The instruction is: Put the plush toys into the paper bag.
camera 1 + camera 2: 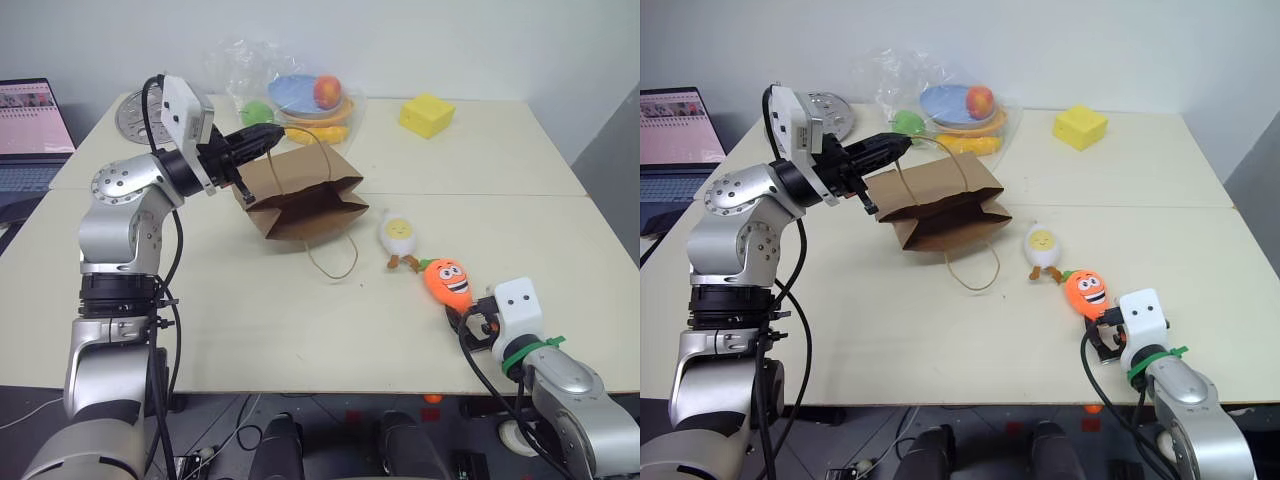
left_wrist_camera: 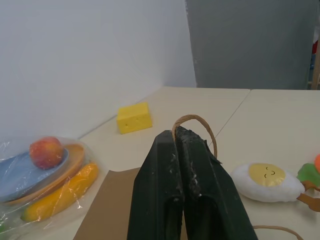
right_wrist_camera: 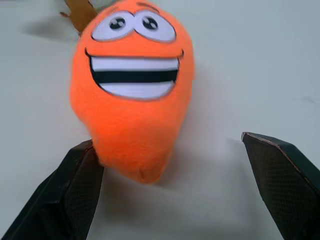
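Both plush toys, egg (image 1: 398,236) and carrot (image 1: 447,281), lie on the table (image 1: 250,320) beside the paper bag (image 1: 300,200). Left gripper (image 1: 268,137) pinches the bag's handle (image 2: 195,122); right gripper (image 3: 170,185), spread wide at the carrot's tip, must close next.

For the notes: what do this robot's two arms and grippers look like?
Both arms are silver-grey metal with round joints and loose black cables alongside. Each wrist carries a white boxy camera housing. The left gripper has two black fingers; the right gripper has the same, with textured pads. A green tie wraps the right wrist.
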Robot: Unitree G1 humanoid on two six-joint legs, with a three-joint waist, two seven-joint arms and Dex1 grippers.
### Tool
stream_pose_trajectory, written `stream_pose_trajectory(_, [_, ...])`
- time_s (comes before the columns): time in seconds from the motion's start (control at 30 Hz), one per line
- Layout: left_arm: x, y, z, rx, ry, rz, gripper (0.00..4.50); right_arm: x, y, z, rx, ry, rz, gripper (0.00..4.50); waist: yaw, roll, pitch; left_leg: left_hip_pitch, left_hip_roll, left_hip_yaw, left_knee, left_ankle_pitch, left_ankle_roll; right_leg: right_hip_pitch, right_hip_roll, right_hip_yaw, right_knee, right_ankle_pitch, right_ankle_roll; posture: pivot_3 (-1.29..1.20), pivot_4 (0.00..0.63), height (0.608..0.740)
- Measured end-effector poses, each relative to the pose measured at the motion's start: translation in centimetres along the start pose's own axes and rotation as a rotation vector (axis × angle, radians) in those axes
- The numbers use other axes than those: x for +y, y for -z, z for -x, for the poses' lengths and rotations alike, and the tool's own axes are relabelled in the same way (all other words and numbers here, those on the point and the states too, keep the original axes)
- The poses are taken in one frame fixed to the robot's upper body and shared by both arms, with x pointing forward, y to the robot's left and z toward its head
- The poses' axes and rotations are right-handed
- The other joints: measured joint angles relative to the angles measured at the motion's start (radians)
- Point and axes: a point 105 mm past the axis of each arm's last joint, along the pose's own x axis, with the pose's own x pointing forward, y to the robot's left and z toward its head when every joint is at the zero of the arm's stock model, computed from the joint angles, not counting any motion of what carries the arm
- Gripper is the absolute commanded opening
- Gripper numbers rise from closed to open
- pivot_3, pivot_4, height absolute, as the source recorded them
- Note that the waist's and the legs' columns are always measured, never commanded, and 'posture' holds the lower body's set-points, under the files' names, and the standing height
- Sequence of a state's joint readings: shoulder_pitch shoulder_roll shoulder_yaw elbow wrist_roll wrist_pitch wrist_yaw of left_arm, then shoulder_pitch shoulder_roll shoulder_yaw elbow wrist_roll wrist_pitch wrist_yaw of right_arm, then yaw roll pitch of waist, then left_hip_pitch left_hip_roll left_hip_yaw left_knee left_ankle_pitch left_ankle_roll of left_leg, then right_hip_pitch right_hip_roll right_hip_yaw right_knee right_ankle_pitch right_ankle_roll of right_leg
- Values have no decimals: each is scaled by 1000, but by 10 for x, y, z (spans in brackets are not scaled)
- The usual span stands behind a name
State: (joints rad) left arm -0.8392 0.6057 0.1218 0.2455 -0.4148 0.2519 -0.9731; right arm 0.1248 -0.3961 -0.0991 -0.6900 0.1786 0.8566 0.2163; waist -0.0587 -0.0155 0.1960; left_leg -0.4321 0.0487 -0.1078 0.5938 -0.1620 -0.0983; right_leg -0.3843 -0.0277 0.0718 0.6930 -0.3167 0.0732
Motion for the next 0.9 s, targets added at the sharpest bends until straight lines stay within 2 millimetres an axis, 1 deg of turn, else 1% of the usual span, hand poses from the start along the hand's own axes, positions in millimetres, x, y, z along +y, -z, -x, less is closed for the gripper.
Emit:
stream_pose_trajectory(0.1, [0,0,0,1,0,-1,0,1,-6,-2,-31,-9,4,4435,3,0,0,0,0,0,0,0,0,0,0,0,0,0,0,0,150,740])
stream_pose_trajectory(0.2, [1,0,1,3,-2,-4,0,2,-5,-3,-30,-20,2,3839,4,0,0,0,0,0,0,0,0,0,0,0,0,0,0,0,150,740])
stream_pose_trajectory(0.37, [1,0,2,4,-4,-5,0,3,-9,-4,-48,-28,0,2040,4,0,0,0,0,0,0,0,0,0,0,0,0,0,0,0,150,740])
stream_pose_trajectory(0.43, [1,0,2,4,-5,-5,0,3,-9,-4,-48,-30,0,1222,4,0,0,0,0,0,0,0,0,0,0,0,0,0,0,0,150,740])
stream_pose_trajectory(0.53, [1,0,2,4,-5,-6,0,4,-10,-4,-51,-36,2,212,4,0,0,0,0,0,0,0,0,0,0,0,0,0,0,0,150,740])
stream_pose_trajectory(0.57, [1,0,2,4,-5,-6,0,4,-10,-4,-54,-40,4,11,4,0,0,0,0,0,0,0,0,0,0,0,0,0,0,0,150,740])
stream_pose_trajectory(0.77, [2,0,2,4,-6,-6,0,5,-20,-3,-99,-90,35,11,4,0,0,0,0,0,0,0,0,0,0,0,0,0,0,0,150,740])
stream_pose_trajectory(0.8, [3,1,4,7,-8,-6,0,11,-27,-4,-116,-162,29,11,4,0,0,0,0,0,0,0,0,1,0,0,0,0,0,0,150,740])
stream_pose_trajectory(0.83, [4,3,4,12,-10,1,0,22,-46,-3,-157,-295,38,11,-4,1,0,0,0,1,1,0,0,1,0,1,0,0,0,0,150,740])
stream_pose_trajectory(0.9, [3,5,4,13,1,6,0,37,-85,5,-254,-472,114,11,-9,0,0,1,0,1,1,0,0,2,0,0,1,0,0,0,150,740])
